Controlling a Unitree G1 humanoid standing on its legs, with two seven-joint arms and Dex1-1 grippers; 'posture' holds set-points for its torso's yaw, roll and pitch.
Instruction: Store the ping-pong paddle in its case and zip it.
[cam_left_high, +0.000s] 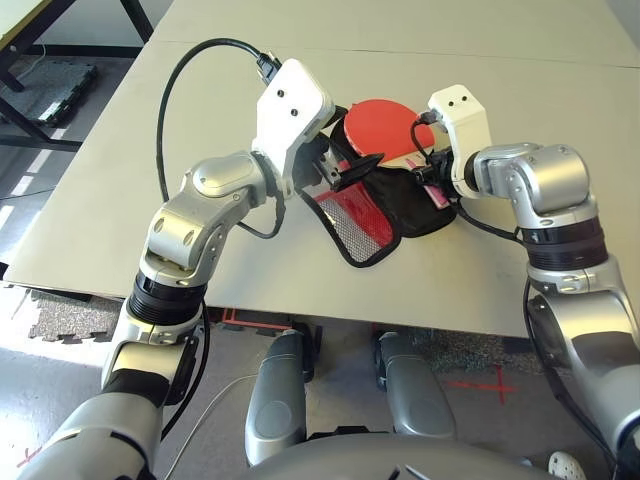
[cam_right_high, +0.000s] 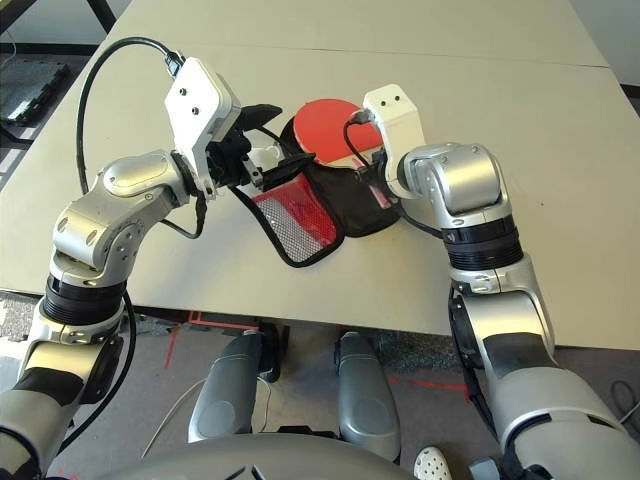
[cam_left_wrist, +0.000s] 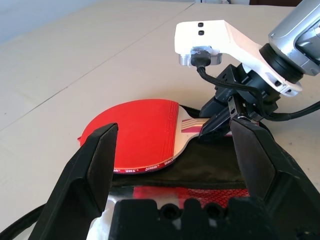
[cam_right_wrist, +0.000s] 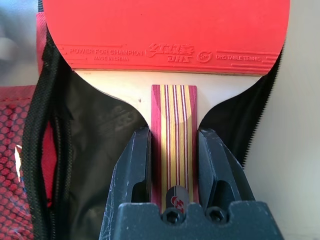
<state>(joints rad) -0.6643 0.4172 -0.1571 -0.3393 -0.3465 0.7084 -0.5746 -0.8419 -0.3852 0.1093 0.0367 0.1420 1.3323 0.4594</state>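
The ping-pong paddle lies with its round red face up, over the open case. Its striped handle sits between the fingers of my right gripper, which is shut on it over the case's black lining. The case's red flap with the black mesh is folded out toward the table's front edge. My left gripper hovers well above that flap, open wide and holding nothing, facing the paddle and the right gripper.
The pale table has a seam running across its back part. Its front edge passes just below the case. To the left the floor shows with a dark mat and another table's black legs.
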